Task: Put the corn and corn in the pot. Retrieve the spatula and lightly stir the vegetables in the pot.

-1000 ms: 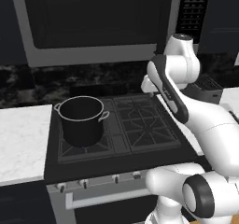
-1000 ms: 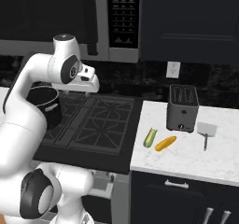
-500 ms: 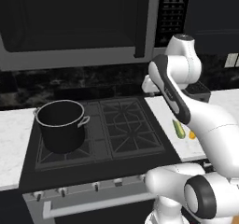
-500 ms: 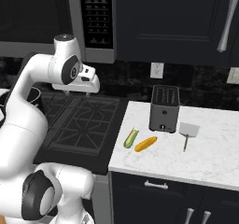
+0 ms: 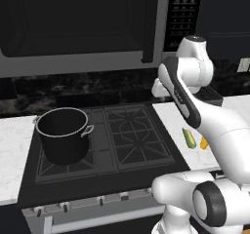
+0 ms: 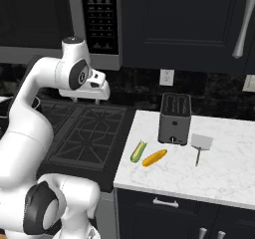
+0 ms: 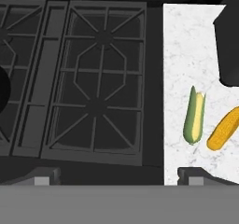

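Sliding right, the base brings both corn cobs (image 7: 194, 115) nearer; claw (image 7: 119, 174) hangs open.

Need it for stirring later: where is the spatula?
In the right base view, the spatula lies on the white counter, right of the toaster and the two cobs.

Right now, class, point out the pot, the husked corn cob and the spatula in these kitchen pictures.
pot (image 5: 62, 143): left base view, front of its black wall.
husked corn cob (image 6: 138, 151): right base view, middle of its green husk.
spatula (image 6: 201, 142): right base view, centre of its flat blade.
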Tool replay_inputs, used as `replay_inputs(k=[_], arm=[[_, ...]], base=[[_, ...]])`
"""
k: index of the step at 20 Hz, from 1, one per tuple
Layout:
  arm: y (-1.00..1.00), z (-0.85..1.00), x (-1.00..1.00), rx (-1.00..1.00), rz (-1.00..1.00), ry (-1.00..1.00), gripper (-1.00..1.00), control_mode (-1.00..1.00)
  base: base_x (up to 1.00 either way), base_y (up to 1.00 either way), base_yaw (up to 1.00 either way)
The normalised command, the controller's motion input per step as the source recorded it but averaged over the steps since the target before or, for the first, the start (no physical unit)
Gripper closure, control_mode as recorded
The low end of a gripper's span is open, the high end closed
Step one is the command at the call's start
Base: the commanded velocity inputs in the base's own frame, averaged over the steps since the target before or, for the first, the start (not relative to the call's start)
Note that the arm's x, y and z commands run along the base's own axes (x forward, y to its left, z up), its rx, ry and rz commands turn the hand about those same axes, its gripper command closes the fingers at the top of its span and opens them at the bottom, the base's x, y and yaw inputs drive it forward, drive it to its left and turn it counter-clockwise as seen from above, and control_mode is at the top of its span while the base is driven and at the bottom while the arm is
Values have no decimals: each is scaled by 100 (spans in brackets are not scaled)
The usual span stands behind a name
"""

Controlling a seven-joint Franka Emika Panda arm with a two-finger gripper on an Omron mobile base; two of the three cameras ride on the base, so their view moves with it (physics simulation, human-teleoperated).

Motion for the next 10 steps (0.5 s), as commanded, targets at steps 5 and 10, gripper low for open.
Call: replay_inputs(k=[5, 10], arm=[[-66, -31, -3, 0, -3, 0, -100, -100], [-74, -45, 1, -1, -5, 0, -100, -100]], base=[[0, 0, 0], [0, 0, 0]])
